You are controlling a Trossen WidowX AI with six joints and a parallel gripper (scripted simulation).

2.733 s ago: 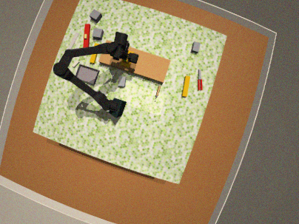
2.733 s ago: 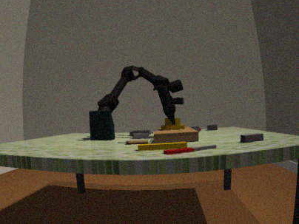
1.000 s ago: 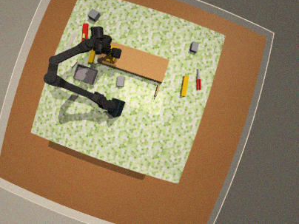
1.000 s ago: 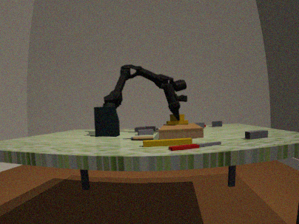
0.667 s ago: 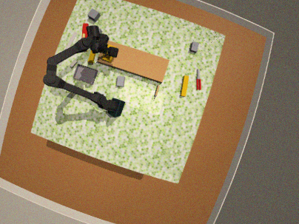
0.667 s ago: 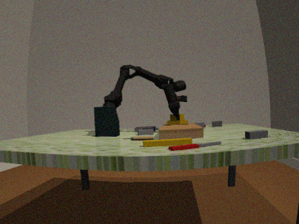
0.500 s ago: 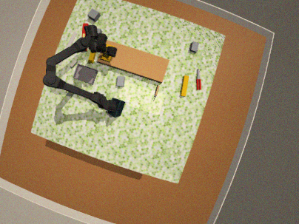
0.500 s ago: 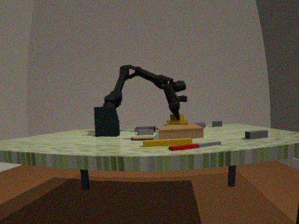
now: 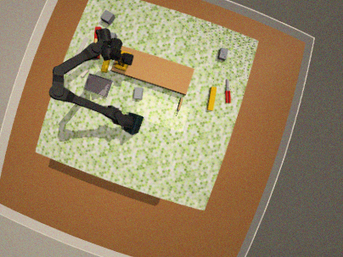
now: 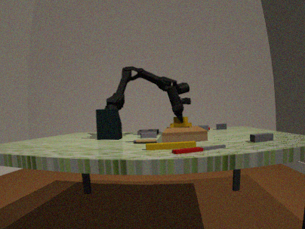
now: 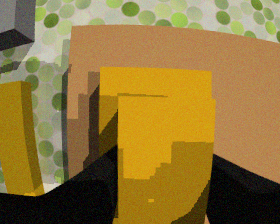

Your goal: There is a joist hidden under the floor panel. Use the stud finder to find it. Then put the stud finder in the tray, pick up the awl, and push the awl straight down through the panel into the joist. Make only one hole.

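Note:
The stud finder (image 9: 121, 66) (image 10: 181, 122) (image 11: 165, 120) is a yellow block with a raised grip. My gripper (image 10: 182, 120) (image 11: 156, 152) is shut on that grip, with a black finger on each side. The stud finder is upright over the left end of the wooden floor panel (image 9: 157, 70) (image 10: 185, 136) (image 11: 245, 95), on its surface or very slightly above it; the frames do not settle which. The awl (image 9: 180, 104) (image 10: 145, 141), thin with a light wooden handle, lies beside the panel's near right corner. The grey tray (image 9: 98, 85) stands left of the panel. The joist is hidden.
Grey blocks (image 9: 108, 17) (image 9: 137, 93) (image 9: 222, 53) stand around the panel. A yellow bar (image 9: 211, 98) (image 10: 170, 146) and a red-handled tool (image 9: 227, 96) (image 10: 187, 150) lie to the right. Another yellow bar (image 9: 105, 65) (image 11: 17, 135) and a red object (image 9: 98, 30) lie near the panel's left end.

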